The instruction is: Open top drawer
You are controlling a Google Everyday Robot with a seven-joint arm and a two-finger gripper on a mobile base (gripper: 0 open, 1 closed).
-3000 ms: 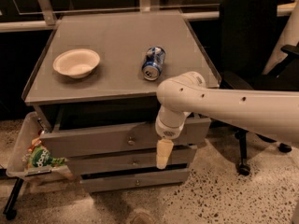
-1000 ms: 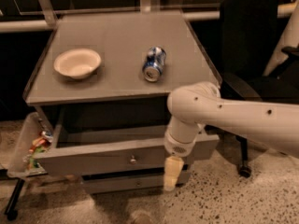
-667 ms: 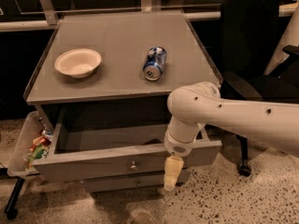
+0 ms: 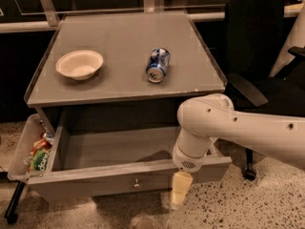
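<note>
The top drawer (image 4: 105, 182) is a wide grey drawer pulled far out of the grey cabinet, with its deep box showing bare. A small round metal knob (image 4: 137, 184) sits at the centre of its front panel. My gripper (image 4: 180, 191) hangs off the white arm (image 4: 224, 128), pointing down just in front of the drawer's front panel, right of the knob. It does not hold the knob. The two slimmer drawers below are hidden by the open drawer.
A cream bowl (image 4: 79, 64) and a blue can (image 4: 157, 65) lying on its side rest on the cabinet top (image 4: 119, 87). A bin with snack packets (image 4: 35, 154) hangs at the cabinet's left. A black office chair (image 4: 259, 56) stands at the right. Speckled floor lies in front.
The top drawer has slid much further out toward the camera. My gripper and arm have moved level toward the camera with it, staying in front of the panel.
</note>
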